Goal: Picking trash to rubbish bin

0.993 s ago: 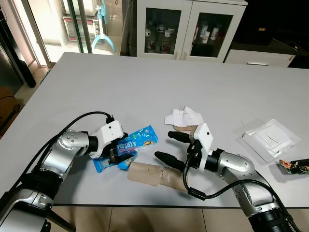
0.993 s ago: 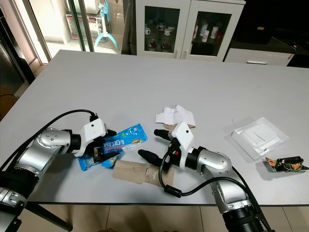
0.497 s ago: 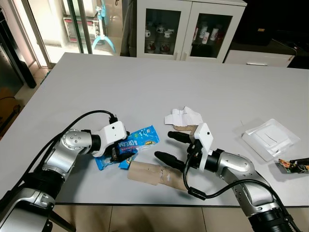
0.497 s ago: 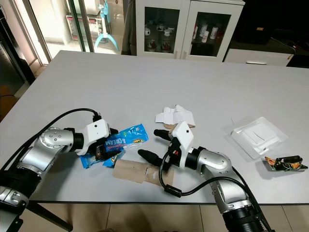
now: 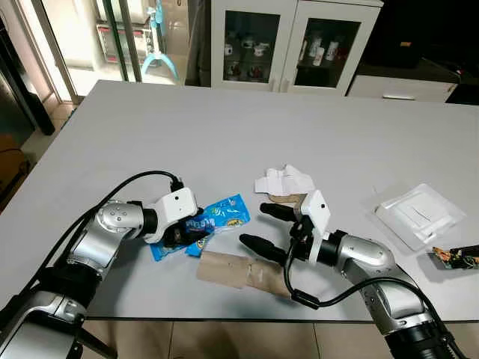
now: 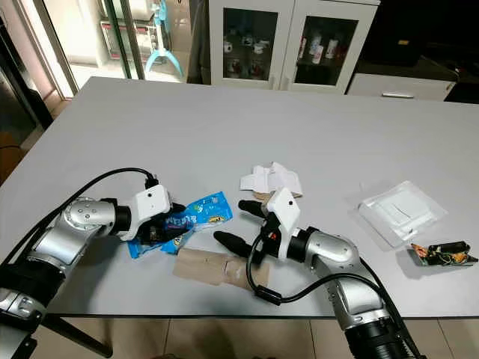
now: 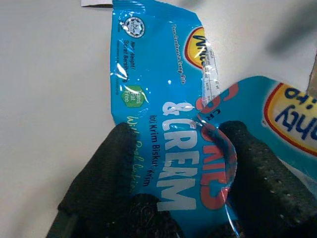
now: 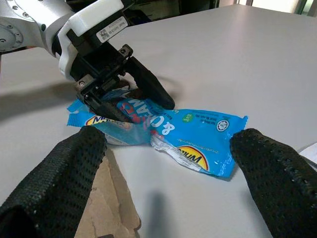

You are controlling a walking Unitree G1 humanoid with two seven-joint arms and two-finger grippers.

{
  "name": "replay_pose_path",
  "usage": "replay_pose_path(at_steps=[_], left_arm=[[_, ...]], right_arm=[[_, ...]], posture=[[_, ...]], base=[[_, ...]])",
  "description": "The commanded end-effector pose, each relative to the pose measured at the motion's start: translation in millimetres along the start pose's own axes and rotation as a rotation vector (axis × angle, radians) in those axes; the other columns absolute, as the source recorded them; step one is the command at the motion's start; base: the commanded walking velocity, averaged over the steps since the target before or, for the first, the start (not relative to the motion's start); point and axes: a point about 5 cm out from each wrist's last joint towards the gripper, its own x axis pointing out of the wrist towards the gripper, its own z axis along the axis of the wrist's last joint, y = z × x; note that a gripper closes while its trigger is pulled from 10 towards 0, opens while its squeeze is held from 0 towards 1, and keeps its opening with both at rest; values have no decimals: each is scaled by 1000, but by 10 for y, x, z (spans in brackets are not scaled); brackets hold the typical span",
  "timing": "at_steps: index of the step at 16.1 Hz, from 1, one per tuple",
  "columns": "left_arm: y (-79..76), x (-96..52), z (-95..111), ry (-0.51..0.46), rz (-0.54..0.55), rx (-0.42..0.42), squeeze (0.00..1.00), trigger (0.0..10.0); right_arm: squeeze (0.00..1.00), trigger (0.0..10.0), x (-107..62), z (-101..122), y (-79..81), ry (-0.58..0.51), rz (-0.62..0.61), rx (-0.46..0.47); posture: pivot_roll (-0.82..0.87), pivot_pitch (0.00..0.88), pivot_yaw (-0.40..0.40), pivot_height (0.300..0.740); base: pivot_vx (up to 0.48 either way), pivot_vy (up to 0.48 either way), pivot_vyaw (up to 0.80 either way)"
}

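While the left pincer (image 5: 182,233) pinches the blue snack wrapper (image 5: 213,220) flat on the tabletop (image 5: 224,127) at lower left of centre, it should lift slowly, clear of the right pincer (image 5: 262,228), spread empty beside it.

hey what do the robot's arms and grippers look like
Both arms are shiny silver metal, jointed, each with a black cable looping beside it. The left gripper and right gripper each have a white boxy housing and two long black fingers with a dimpled, textured surface.
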Motion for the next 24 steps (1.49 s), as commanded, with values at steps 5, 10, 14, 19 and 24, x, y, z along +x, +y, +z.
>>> replay_pose_path(at_steps=[5, 10, 14, 19, 24], left_arm=[[-76, 25, -140, 61, -13, -37, 0, 0], [-44, -31, -63, 2, 15, -66, 0, 0], [3, -46, 36, -80, 67, -108, 0, 0], [223, -29, 257, -232, 371, -181, 0, 10000], [355, 6, 631, -483, 803, -375, 0, 10000]], right_arm=[[0, 10000, 16, 49, 7, -6, 23, -10], [0, 10000, 36, 47, 9, -9, 29, -8], [0, 10000, 36, 51, 2, -12, 24, -8], [0, 10000, 63, 113, -57, -65, -44, 0], [0, 10000, 122, 446, -445, -287, -500, 4]], posture=[[-36, 57, -61, 740], [-29, 54, -65, 740], [-30, 50, -65, 740], [-27, 51, -67, 740], [-22, 41, -70, 740]], base=[[0, 0, 0], [0, 0, 0], [0, 0, 0], [0, 0, 0], [0, 0, 0]])
